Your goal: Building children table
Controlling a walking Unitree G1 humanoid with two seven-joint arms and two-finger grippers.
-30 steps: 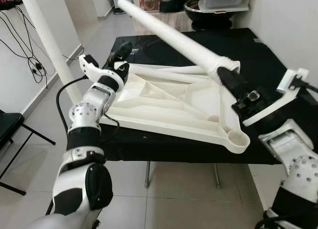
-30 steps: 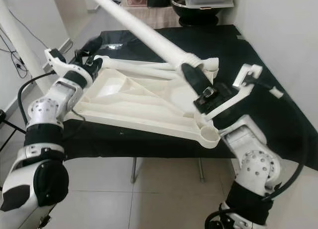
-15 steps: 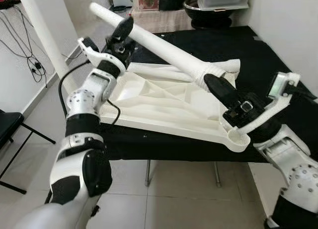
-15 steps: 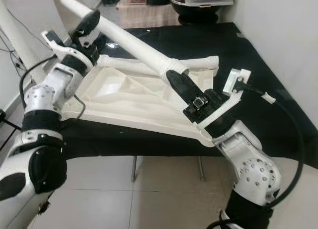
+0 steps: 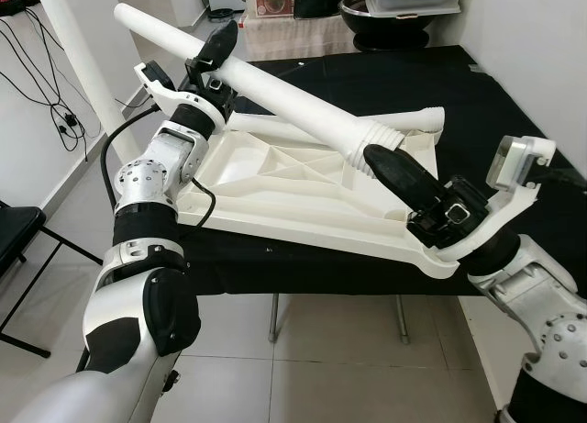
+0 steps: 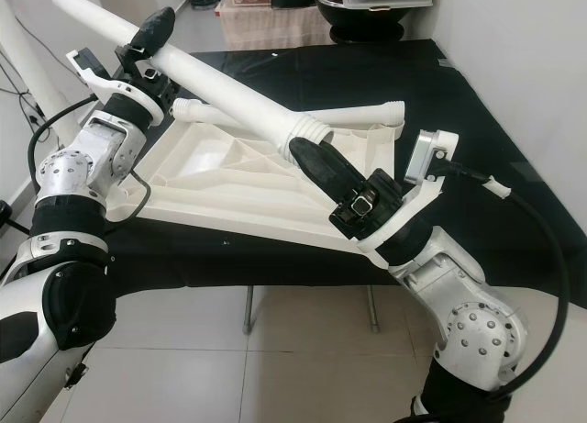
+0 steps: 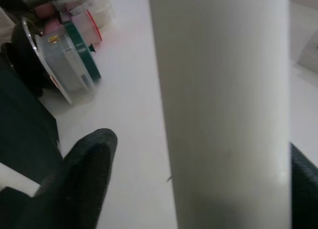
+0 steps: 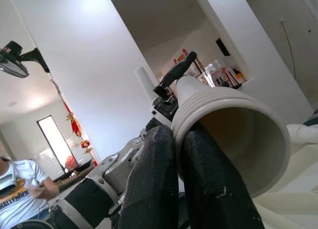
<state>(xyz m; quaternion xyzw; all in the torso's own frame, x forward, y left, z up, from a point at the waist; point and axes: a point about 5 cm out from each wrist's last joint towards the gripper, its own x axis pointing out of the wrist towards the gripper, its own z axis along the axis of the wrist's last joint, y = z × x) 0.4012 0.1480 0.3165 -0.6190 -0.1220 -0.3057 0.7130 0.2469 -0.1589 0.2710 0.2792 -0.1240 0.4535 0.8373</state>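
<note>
— White plastic everywhere; which step is this?

— Fitting a leg, I judge; the table leg [image 5: 275, 88] runs from upper left of the frame down to centre, above the upturned tabletop [image 5: 303, 189] on the black bench [image 5: 514, 102]; its ribbed end hangs over the tabletop, not yet in a socket.

— And the arms?

— Left gripper [image 5: 213, 56], upper left, forearm raised, fingers [image 7: 82, 179] spread either side of the leg near its far end; right gripper [image 5: 396, 172], centre right, reaches in low, fingers [image 8: 159, 184] pinching the ribbed rim between them.

— Next?

— Probably steering that end to the corner socket [image 5: 438, 258] at lower right; then pushing it home.
</note>
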